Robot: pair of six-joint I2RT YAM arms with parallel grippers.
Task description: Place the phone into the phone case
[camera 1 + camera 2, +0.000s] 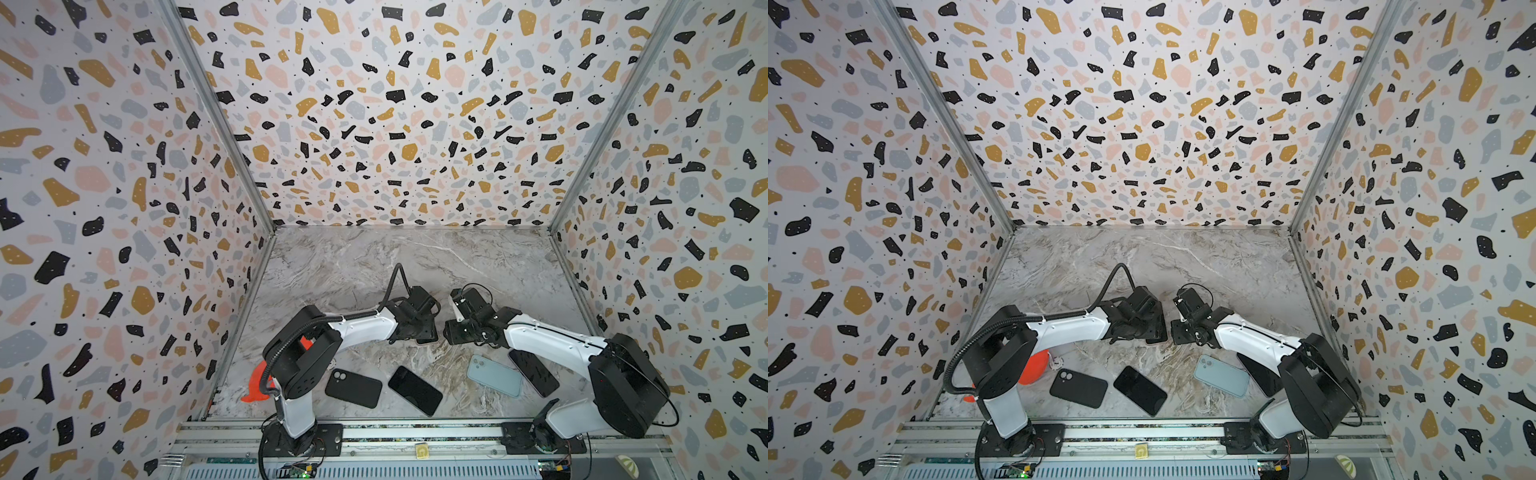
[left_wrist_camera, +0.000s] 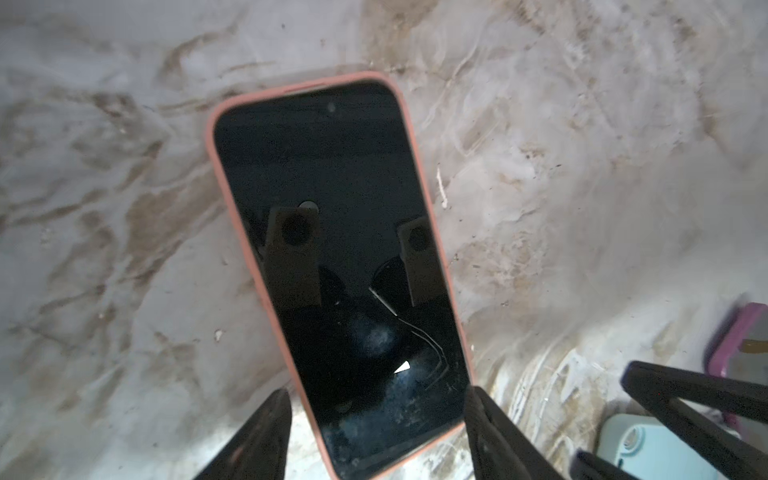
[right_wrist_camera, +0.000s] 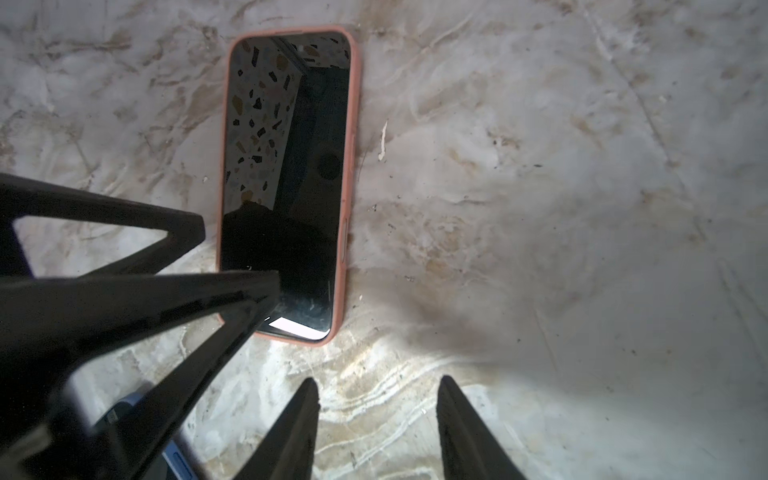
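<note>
phone (image 2: 332, 257) seated in pink case (image 2: 216, 137) | stiff, glossy, slippery: take long edges | left gripper (image 2: 378, 419) and right gripper (image 3: 378, 411) parted, empty

Black phone (image 2: 340, 257) in salmon-pink case (image 2: 216, 137)

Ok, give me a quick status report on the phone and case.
Left gripper open, jaws straddling the phone's end. Right gripper open, empty, clear of it. Phone seated in pink case, flat on table. Nothing in the way.
</note>
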